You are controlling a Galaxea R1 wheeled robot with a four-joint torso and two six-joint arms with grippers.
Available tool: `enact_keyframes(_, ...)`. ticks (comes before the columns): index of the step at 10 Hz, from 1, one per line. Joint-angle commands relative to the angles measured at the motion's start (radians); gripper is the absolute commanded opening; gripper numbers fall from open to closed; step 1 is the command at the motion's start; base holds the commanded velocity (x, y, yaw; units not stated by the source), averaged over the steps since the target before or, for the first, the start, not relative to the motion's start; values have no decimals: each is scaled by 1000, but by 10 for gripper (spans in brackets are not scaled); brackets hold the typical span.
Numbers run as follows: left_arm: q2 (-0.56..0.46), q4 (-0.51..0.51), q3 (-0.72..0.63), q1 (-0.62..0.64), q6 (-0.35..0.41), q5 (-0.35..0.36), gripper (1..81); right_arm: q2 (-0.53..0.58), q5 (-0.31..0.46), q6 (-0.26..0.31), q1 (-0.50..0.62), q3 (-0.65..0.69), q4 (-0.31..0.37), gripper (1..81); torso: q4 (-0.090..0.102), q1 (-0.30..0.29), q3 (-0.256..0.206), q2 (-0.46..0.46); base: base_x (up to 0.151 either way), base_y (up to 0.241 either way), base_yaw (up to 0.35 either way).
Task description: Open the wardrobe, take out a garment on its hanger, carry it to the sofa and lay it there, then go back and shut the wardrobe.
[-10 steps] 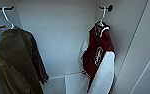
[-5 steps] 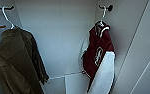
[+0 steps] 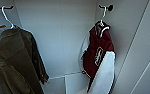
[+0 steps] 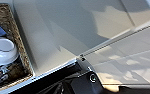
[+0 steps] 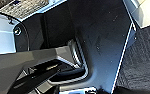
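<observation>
Inside the wardrobe (image 3: 63,37), plain white walls meet at a back corner. Whether either pincer is spread or pressed together cannot be told from the wrist views, so the jacket's place relative to them is unclear. At about two o'clock in the head view the maroon jacket (image 3: 97,55) with white sleeves hangs on a white hanger (image 3: 103,18) from a dark hook (image 3: 108,7). At nine o'clock hangs an olive-green jacket (image 3: 14,62). Beside pale floor, the left wrist view shows a woven basket (image 4: 18,45) holding a white bowl (image 4: 3,50).

At right of my head view, the maroon, white-sleeved garment (image 3: 99,56) hangs by its white hanger (image 3: 102,15) inside the open white wardrobe (image 3: 58,37).
</observation>
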State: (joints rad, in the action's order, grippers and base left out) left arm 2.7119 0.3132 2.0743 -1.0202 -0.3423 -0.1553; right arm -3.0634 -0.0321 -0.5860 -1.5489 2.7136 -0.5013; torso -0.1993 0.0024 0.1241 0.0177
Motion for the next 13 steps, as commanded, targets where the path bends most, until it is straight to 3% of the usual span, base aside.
enact_keyframes(1, -45, 3, -135, 180, -39, -79, 811, -1, 47, -5, 34, -5, 10, 811, 0, 0, 0, 0, 0, 0, 0)
enact_keyframes(7, -188, 6, -342, 355, -147, -110, 811, -4, 49, -5, 37, -8, 9, 811, 0, 0, 0, 0, 0, 0, 0)
enact_keyframes(13, -145, 3, -347, 628, -270, -276, 811, -8, 49, -2, 42, -8, 7, 811, 0, 0, 1, -1, 0, 0, 0)
